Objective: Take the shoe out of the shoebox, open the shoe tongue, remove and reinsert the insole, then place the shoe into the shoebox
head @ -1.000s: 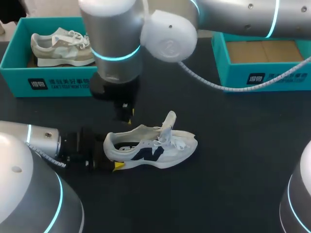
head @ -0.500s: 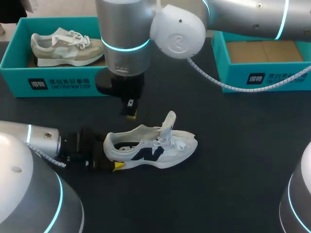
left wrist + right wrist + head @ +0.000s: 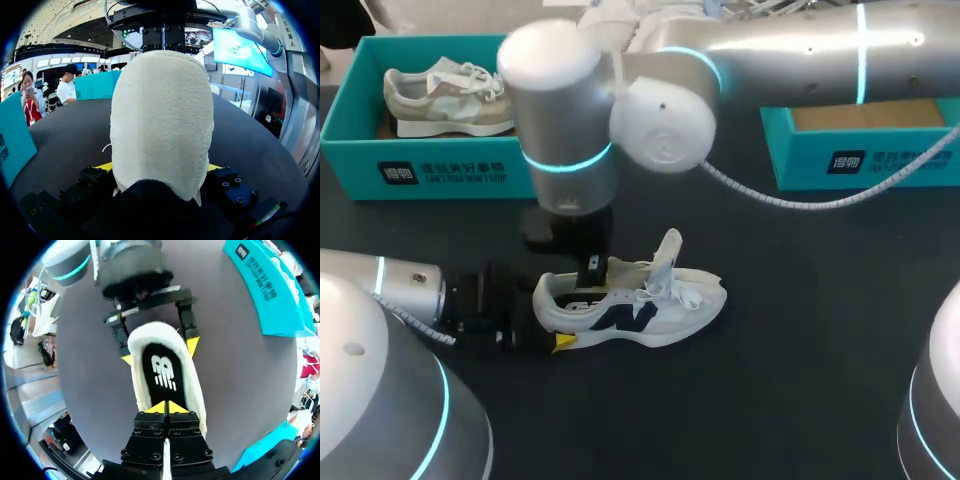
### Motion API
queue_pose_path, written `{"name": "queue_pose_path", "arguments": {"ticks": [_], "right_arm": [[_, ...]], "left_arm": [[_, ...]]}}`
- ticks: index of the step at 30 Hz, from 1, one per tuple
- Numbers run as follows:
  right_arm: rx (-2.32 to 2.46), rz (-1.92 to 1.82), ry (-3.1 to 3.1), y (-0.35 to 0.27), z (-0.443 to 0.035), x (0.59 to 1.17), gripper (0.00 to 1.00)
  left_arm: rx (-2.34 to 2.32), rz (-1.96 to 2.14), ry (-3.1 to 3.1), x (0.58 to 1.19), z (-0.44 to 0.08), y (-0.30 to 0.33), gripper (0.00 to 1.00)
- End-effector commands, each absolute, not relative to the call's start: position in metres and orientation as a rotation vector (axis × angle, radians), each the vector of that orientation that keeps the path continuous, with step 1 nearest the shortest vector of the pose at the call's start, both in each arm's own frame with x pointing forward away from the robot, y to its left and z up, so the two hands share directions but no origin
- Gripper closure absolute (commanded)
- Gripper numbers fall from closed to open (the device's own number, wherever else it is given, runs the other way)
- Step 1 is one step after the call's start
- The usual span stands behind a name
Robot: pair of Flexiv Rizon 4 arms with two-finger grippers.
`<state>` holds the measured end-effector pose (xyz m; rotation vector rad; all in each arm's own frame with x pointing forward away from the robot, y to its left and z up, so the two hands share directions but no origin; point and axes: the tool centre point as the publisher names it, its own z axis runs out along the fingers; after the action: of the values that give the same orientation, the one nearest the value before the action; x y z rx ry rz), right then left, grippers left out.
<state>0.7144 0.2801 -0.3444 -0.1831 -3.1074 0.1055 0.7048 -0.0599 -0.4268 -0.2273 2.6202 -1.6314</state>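
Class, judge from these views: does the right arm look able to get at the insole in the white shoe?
Probably yes. The right end effector hangs just over the opening of the shoe, the insole lies bare below it, and the left end effector grips only the heel's sides.

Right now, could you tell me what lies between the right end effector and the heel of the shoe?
The black insole, lying inside the white shoe; the right wrist view shows it.
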Motion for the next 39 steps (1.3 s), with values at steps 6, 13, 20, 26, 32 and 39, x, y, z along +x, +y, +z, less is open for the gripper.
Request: {"name": "queue_pose_path", "arguments": {"ticks": [6, 13, 20, 26, 32, 39], "right_arm": [[-0.222, 0.188, -3.119, 0.28, -0.38, 0.722, 0.83], [-0.265, 0.173, -3.145, 0.27, -0.386, 0.73, 0.29], [-0.277, 0.146, -3.134, 0.274, -0.406, 0.737, 0.47], [-0.269, 0.116, -3.081, 0.285, -0.429, 0.73, 0.7], [-0.335, 0.115, -3.05, 0.285, -0.432, 0.713, 1.0], [-0.488, 0.091, -3.08, 0.27, -0.406, 0.698, 1.0]], "left_arm": [[-0.228, -1.629, 2.623, 0.706, -0.434, -0.062, 1.0], [-0.228, -1.629, 2.623, 0.706, -0.434, -0.062, 1.0], [-0.228, -1.629, 2.623, 0.706, -0.434, -0.062, 1.0], [-0.228, -1.629, 2.623, 0.706, -0.434, -0.062, 1.0], [-0.228, -1.629, 2.623, 0.706, -0.434, -0.062, 1.0], [-0.228, -1.629, 2.623, 0.706, -0.434, -0.062, 1.0]]}}
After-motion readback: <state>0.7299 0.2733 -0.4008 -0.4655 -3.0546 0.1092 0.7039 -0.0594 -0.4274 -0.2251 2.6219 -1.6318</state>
